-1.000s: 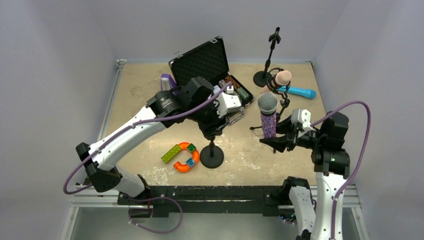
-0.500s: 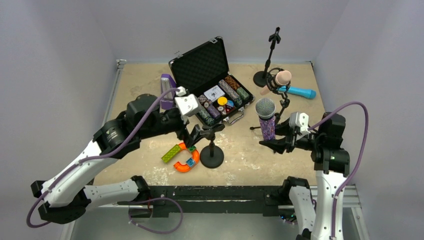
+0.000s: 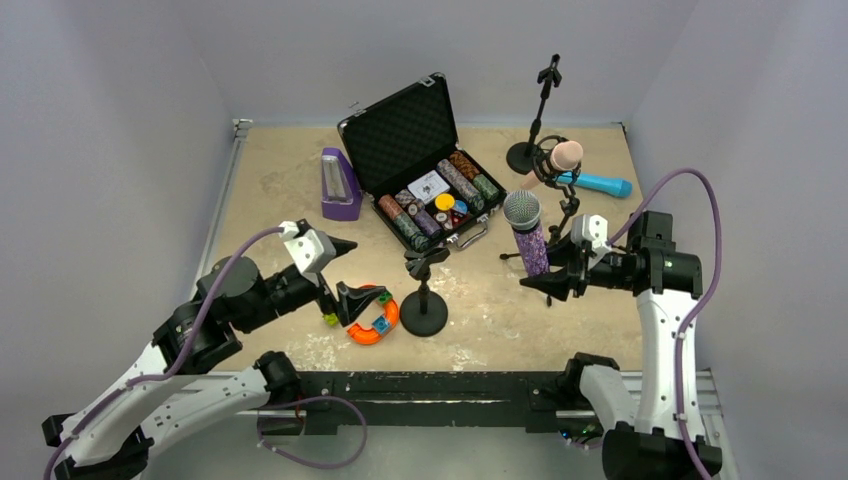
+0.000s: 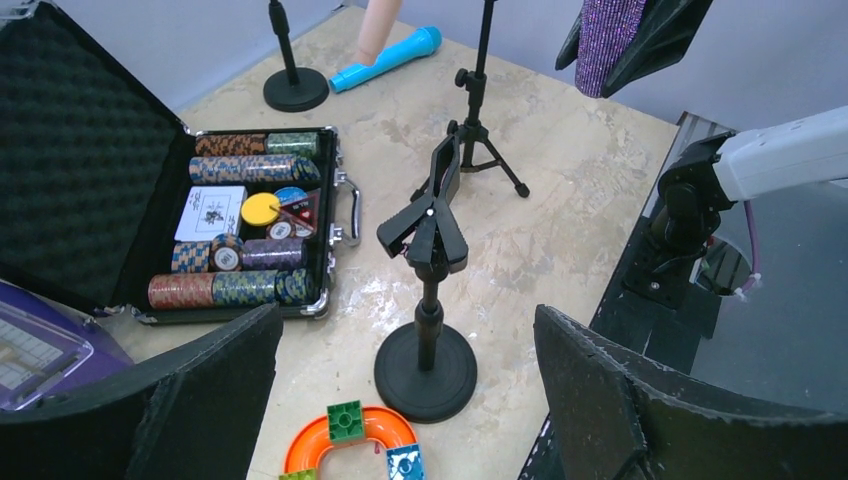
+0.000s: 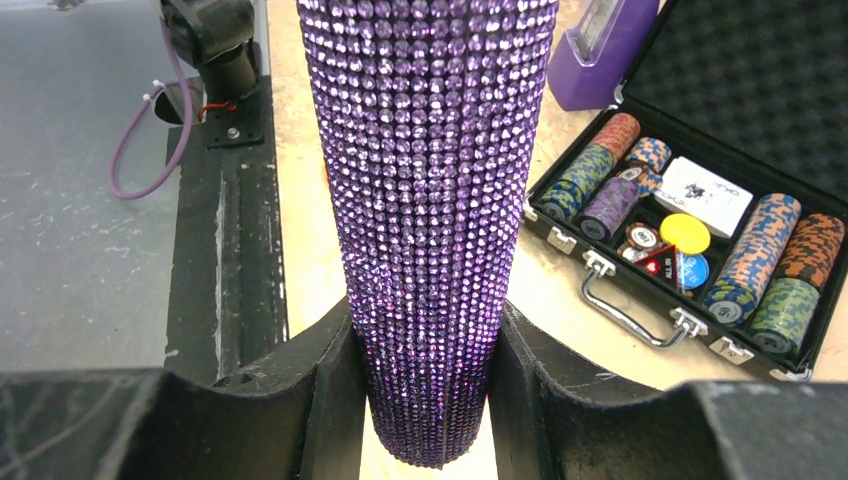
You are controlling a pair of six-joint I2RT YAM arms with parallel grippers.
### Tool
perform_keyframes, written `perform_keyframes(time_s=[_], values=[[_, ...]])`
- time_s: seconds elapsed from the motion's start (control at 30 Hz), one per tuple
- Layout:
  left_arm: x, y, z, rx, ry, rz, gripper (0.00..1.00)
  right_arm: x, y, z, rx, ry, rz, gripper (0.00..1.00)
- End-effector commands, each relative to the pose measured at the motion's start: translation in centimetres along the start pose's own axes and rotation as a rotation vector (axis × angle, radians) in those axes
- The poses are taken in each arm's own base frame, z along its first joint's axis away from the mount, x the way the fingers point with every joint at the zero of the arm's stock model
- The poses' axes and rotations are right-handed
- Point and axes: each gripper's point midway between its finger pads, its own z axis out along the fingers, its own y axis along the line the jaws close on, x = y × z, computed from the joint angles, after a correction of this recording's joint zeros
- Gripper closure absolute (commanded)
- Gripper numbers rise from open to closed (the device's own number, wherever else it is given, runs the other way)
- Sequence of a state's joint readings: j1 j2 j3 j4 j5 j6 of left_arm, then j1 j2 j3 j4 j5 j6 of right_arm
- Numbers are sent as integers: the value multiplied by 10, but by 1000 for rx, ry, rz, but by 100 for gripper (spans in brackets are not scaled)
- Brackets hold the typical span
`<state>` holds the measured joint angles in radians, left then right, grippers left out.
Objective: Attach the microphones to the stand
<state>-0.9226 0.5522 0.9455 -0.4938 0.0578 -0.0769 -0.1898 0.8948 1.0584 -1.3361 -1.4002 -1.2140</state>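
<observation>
The glittery purple microphone [image 3: 529, 243] with a silver mesh head stands upright in my right gripper [image 3: 550, 278], which is shut on its lower body [image 5: 430, 200], above the table right of the round-base stand [image 3: 423, 290]. That stand's clip [image 4: 425, 225] is empty. My left gripper [image 3: 348, 272] is open and empty, left of the stand, which shows between its fingers in the left wrist view [image 4: 430, 350]. The pale pink microphone [image 3: 560, 158] sits in the tripod stand [image 3: 566, 212]. The cyan-blue microphone [image 3: 600, 184] lies on the table behind it.
An open case of poker chips [image 3: 420, 160] sits at the back centre, with a purple metronome-shaped box [image 3: 338, 185] to its left. An orange curved track with toy blocks [image 3: 372, 315] lies beside the round stand's base. A tall thin stand [image 3: 540, 105] stands at the back right.
My left arm has pulled back from the round stand's clip, down and to the left, and its gripper is now apart from the stand. My right gripper has lowered the purple microphone slightly.
</observation>
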Motion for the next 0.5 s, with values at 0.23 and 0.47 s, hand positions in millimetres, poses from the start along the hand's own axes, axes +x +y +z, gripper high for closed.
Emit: perform_keyframes(time_s=[0.23, 0.47], values=[[26, 4, -8, -17, -1, 2, 1, -12, 9, 4, -35, 40, -127, 100], [37, 1, -8, 2, 3, 10, 1, -16, 14, 19, -89, 51, -146, 100]])
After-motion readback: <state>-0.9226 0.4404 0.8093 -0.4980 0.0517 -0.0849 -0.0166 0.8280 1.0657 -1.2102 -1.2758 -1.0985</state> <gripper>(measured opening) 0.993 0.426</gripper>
